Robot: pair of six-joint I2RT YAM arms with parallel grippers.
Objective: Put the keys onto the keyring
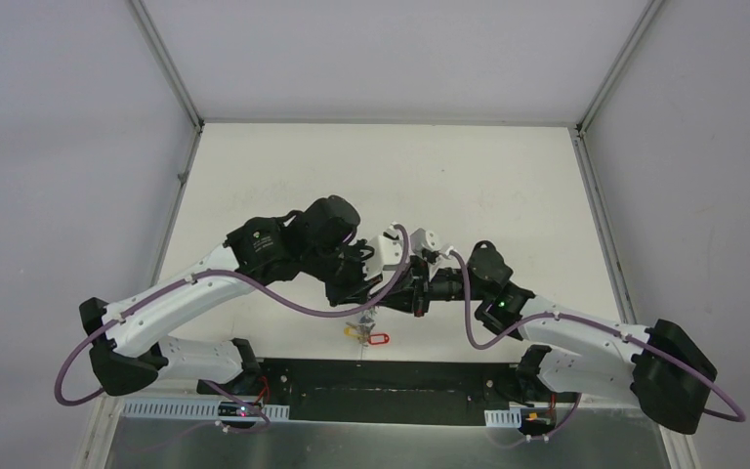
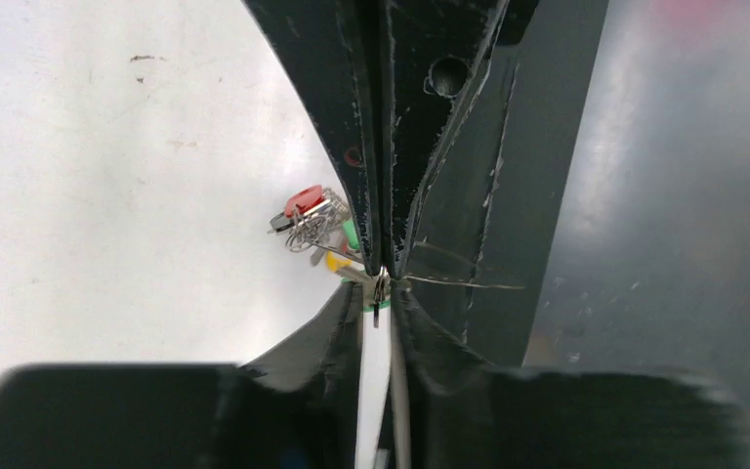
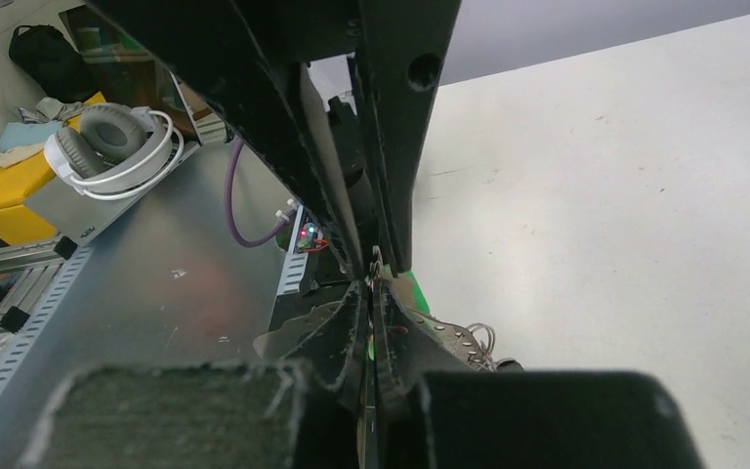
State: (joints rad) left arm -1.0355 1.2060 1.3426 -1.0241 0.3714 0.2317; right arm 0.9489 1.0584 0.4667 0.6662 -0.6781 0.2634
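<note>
Eases the left gripper open around the keyring (image 2: 469, 283) wire, fingers nearly together. Presses the right gripper (image 3: 371, 285) fully closed, tip to tip (its catch unclear). Dangles the green-tagged key (image 2: 350, 234) just below, beside the red tag (image 2: 304, 199) and yellow tag (image 2: 337, 262), over the table (image 1: 352, 166) near edge.

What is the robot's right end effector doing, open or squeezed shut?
Shut. The right wrist view shows the right end effector with its fingers pressed together, no gap. What they pinch is too small to tell.
</note>
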